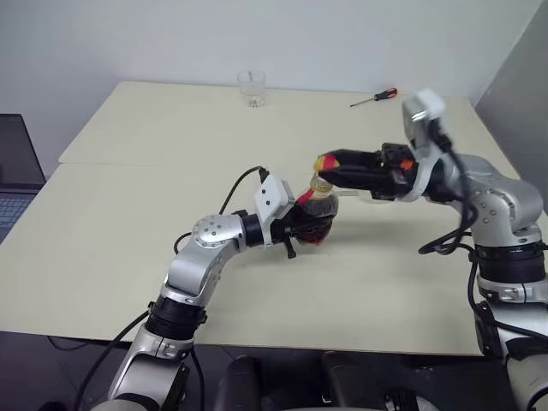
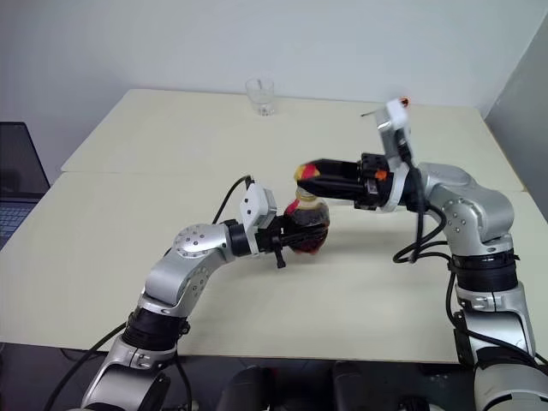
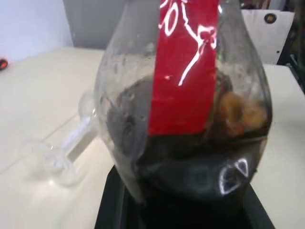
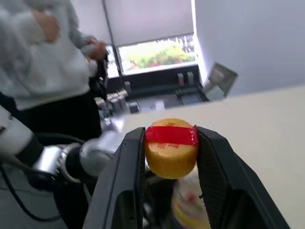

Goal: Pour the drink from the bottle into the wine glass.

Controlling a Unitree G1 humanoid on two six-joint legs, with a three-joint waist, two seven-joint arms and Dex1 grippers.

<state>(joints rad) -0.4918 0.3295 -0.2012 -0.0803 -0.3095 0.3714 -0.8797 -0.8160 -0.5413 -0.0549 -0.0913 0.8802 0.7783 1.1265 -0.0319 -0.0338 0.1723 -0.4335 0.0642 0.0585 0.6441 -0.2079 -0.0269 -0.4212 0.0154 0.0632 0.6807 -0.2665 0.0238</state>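
Above the worktop (image 1: 128,223), I'm clamping the left end effector (image 1: 301,229) round the slippery, crushable bottle (image 2: 306,227); right end effector (image 2: 310,179) is gripping its cap (image 4: 170,148).

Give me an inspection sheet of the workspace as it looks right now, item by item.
Surface: beige table, dry, no spill seen.
Job's things: bottle upright, dark drink inside; yellow cap just above its neck; wine glass appears to lie on its side behind the bottle.
Clutter: tumbler and screwdriver at the far edge.
Claws: left claw shut on the bottle; right claw shut on the cap.
Cables: black leads loop off both arms.
Surroundings: laptop, a person standing nearby.
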